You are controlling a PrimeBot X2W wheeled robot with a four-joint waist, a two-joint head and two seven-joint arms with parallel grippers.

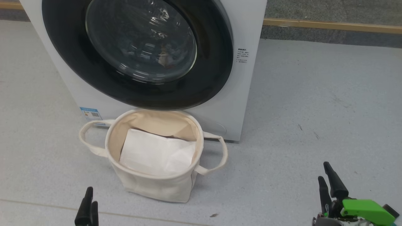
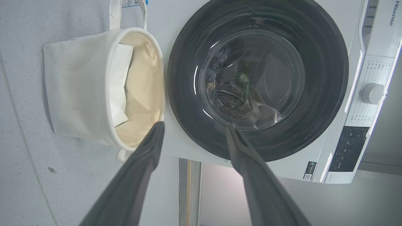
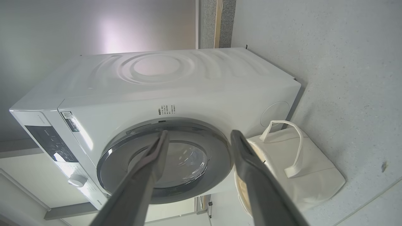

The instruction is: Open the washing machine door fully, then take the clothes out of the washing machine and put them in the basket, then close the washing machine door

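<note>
The washing machine [image 1: 248, 28] stands on the floor with its washing machine door [image 1: 138, 47] shut flat against the front. Reflections on the glass keep me from making out the clothes inside. The basket [image 1: 150, 185] sits upright right below the door, touching the washer's front. My left gripper [image 1: 91, 196] is low at the lower left, open and holding nothing, well short of the basket. My right gripper [image 1: 323, 171] is open at the lower right over bare floor. In the left wrist view the left gripper [image 2: 194, 124] points at the door [image 2: 257, 78] and basket [image 2: 75, 81]. The right gripper [image 3: 200, 131] faces the door [image 3: 185, 163] from a distance.
A plain white sheet [image 1: 157, 153] lies folded inside the basket. Grey floor [image 1: 314, 110] spreads to the right of the washer. A wooden strip [image 1: 329, 24] runs along the wall base behind. The control panel with a knob [image 2: 373, 93] is at the washer's top.
</note>
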